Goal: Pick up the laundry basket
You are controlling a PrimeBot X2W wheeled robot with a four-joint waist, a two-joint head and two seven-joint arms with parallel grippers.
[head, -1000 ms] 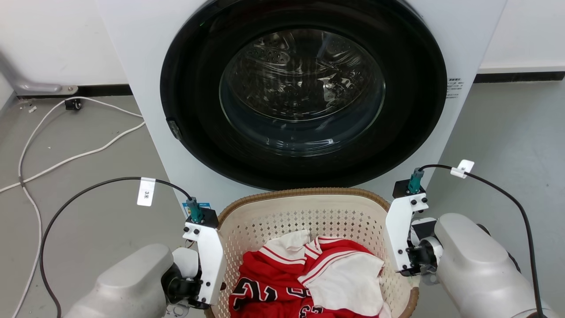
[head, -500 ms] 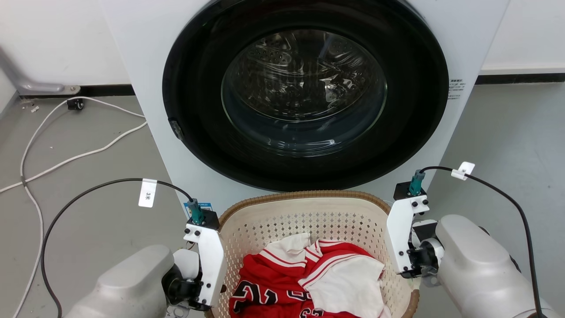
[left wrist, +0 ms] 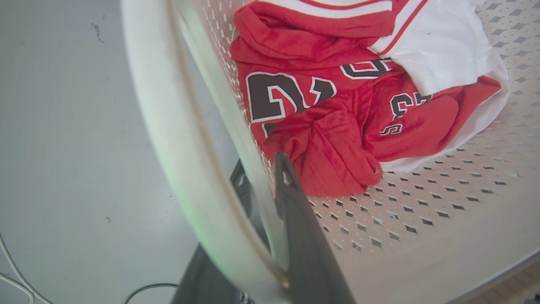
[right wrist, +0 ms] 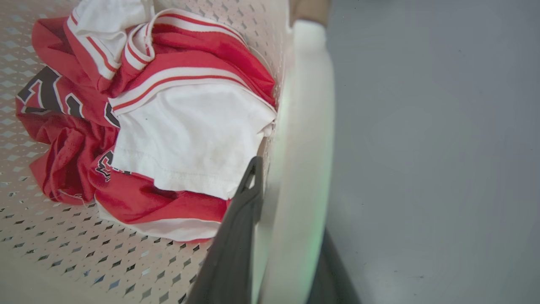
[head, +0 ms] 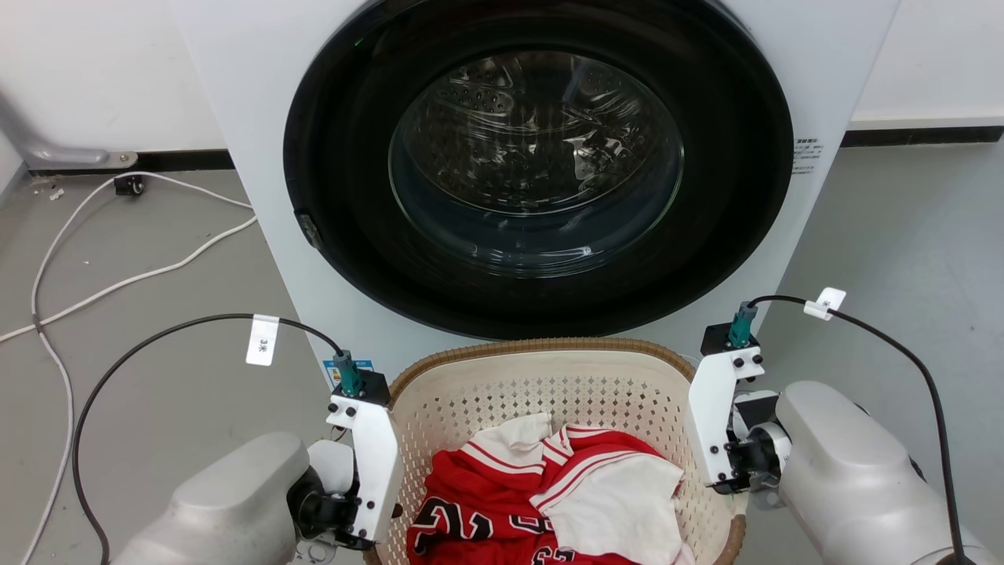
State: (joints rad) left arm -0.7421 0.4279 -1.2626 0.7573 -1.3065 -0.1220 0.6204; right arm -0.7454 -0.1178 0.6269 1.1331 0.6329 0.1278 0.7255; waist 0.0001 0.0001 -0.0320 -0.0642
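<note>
Gripping the cream-white perforated plastic laundry basket [head: 549, 383] with its brown woven-look rim from both sides, the robot is facing a big white front-loading washing machine [head: 251, 141] with a dark round door [head: 537, 165] and a glass window. The laundry basket is lying low in the middle of the head view, just in front of the washing machine and below the round door, between the two pale forearms. In the left wrist view, the left gripper [left wrist: 261, 169] is clamping the basket's left side: one dark finger [left wrist: 295, 219] is pressing inside against the perforated wall, the other is standing outside, and the white side handle [left wrist: 168, 126] is passing between them. In the right wrist view, the right gripper [right wrist: 287, 185] is doing the same on the right side, with one finger inside beside the clothes and the other outside over the grey floor [right wrist: 422, 126], so both claws are closed on the basket. Inside the basket a crumpled red jersey [head: 471, 510] with dark numbers and white stripes is lying, and a white cloth [head: 620, 502] is resting on top of it. A thin white cable [head: 141, 276] is running over the floor at the robot's left. Whether the basket is touching the floor, the pictures are not showing clearly.
</note>
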